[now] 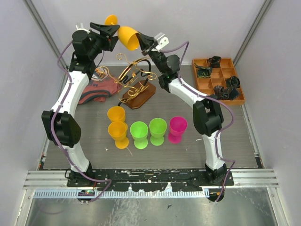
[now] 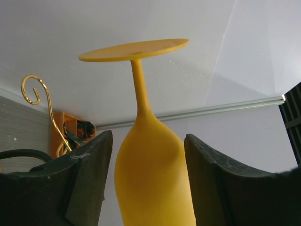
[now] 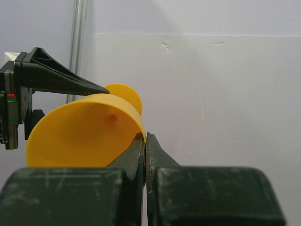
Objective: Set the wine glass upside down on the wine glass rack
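Hanging high above the tabletop (image 1: 244,136), just past the rack (image 1: 134,77) in the overhead view, the glass (image 1: 128,37) sits between the two arms' tips; the right end effector (image 3: 145,136) is pinched together on the rim of its bowl; the left end effector (image 2: 146,136) is apart, one finger (image 2: 89,179) on either side of the bowl near the stem, a gap showing on each side; the glass is opaque orange, with a rounded bowl, thin stem and flat round foot, tilted with the foot higher and toward the left arm; both arms rise from the near edge, elbows bent, reaching up and inward toward each other.
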`<action>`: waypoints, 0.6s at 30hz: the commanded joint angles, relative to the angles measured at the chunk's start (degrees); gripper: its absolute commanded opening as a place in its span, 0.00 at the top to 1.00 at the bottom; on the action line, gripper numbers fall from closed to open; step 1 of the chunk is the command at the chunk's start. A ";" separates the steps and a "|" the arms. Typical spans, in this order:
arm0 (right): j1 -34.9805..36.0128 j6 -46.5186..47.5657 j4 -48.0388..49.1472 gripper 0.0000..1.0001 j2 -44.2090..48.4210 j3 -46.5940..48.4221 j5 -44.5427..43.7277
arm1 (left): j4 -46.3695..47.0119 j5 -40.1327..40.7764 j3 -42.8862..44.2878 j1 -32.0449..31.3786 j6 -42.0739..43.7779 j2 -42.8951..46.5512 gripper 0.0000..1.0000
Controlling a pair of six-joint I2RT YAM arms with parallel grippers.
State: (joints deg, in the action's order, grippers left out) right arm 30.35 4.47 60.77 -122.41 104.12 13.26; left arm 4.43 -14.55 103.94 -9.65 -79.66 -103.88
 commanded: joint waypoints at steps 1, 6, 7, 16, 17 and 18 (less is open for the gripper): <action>0.97 0.98 2.90 1.00 2.02 -0.53 0.10 | 2.52 -0.39 -0.18 -0.05 0.14 -1.31 0.33; 1.69 0.94 3.13 1.00 3.46 -3.24 1.47 | 2.52 -0.05 -0.76 -0.09 0.55 -1.05 0.42; 1.79 1.02 3.26 1.00 3.75 -3.81 1.53 | 2.52 0.03 -0.82 -0.06 0.61 -0.93 0.44; 2.38 2.74 4.68 1.00 5.52 -6.87 2.30 | 1.37 0.66 -0.53 -0.02 2.01 -0.89 0.62; 2.46 2.88 4.87 1.00 5.71 -7.22 2.47 | 1.23 0.72 -0.43 -0.06 2.17 -0.90 0.63; 2.57 3.10 5.07 1.00 5.91 -7.54 2.52 | 1.13 0.77 -0.41 -0.02 2.26 -0.91 0.64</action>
State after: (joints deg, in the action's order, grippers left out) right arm 31.57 6.35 63.99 -120.84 97.71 13.45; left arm 3.46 -13.32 103.66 -9.50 -78.37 -104.86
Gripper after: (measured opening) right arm 0.037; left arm 0.379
